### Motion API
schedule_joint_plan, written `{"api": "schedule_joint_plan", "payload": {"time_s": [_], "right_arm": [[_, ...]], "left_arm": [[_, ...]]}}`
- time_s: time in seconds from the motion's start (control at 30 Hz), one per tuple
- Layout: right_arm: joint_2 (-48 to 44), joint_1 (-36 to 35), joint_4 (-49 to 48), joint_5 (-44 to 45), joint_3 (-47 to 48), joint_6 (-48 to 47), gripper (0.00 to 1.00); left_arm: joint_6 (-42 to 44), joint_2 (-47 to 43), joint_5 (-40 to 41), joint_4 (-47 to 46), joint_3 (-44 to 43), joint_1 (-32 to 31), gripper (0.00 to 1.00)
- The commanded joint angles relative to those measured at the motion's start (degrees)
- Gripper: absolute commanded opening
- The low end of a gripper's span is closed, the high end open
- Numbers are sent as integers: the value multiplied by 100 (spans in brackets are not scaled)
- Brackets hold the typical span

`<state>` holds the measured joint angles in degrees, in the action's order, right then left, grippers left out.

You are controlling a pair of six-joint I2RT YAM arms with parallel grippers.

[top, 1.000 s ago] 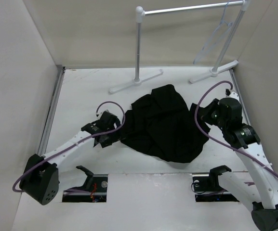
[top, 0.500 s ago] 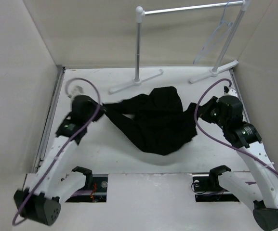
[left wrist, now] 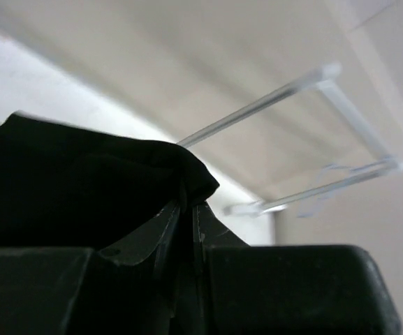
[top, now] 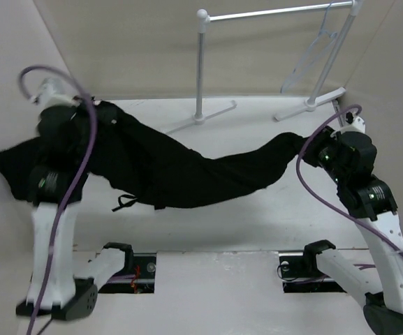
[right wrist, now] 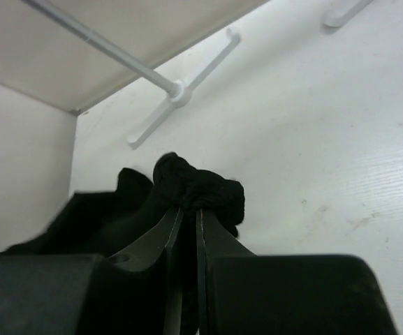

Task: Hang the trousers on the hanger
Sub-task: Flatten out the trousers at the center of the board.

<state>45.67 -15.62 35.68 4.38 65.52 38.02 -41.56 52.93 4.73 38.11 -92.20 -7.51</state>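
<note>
The black trousers (top: 187,171) hang stretched in a long sagging band between my two grippers, above the white table. High at the left, my left gripper (top: 89,107) is shut on one end; in the left wrist view the fabric (left wrist: 82,181) bunches over the closed fingertips (left wrist: 189,206). At the right, my right gripper (top: 306,146) is shut on the other end, a wad of cloth (right wrist: 204,187) pinched at its tips (right wrist: 189,209). Part of the cloth drapes behind the left arm. The pale clear hanger (top: 313,56) hangs from the rack's rod at the far right, well apart from both grippers.
A white tubular garment rack (top: 201,63) stands at the back, its feet (top: 198,120) resting on the table. Beige walls close in on the left, back and right. Two cut-outs (top: 128,269) lie at the near edge by the arm bases.
My left gripper closed on the trousers and swung up and to the far left. That pulled the heap out into a stretched band. The right gripper kept its grip and rose a little.
</note>
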Motion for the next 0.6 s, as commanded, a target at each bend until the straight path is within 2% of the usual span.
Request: {"api": "schedule_joint_plan", "payload": {"time_s": [0.0,0.13,0.17,0.2,0.23,0.33,0.37,0.43,0.5,0.57], "right_arm": [[469,256,-404,89,-144,83,4],[627,800,-431,194,-346,83,3],[619,1028,-422,316,-521,109,3],[619,1161,-448,387,-635,135,3],[653,1275,-465,423,-724,162,3],[1092,1820,-649,511,-962,407,3],[1267,1899,-755,537,-962,469,4],[1584,1988,-948,555,-874,557,8],[2093,2032,-1212,564,-620,671,26],[2507,1936,-1266,537,-243,628,57]], "left_arm": [[596,2036,-87,22,660,79,8],[895,3843,-78,-278,424,123,8],[991,4553,-43,-217,179,-17,13],[1018,4673,-60,-199,124,-44,15],[1062,4944,-86,-85,-24,-123,21],[1115,4966,281,-74,61,-536,56],[1115,4773,317,-154,219,-571,62],[1071,4281,327,-268,632,-554,68],[957,3500,335,-330,1316,-406,70],[677,2500,335,-295,2254,-169,70]]}}
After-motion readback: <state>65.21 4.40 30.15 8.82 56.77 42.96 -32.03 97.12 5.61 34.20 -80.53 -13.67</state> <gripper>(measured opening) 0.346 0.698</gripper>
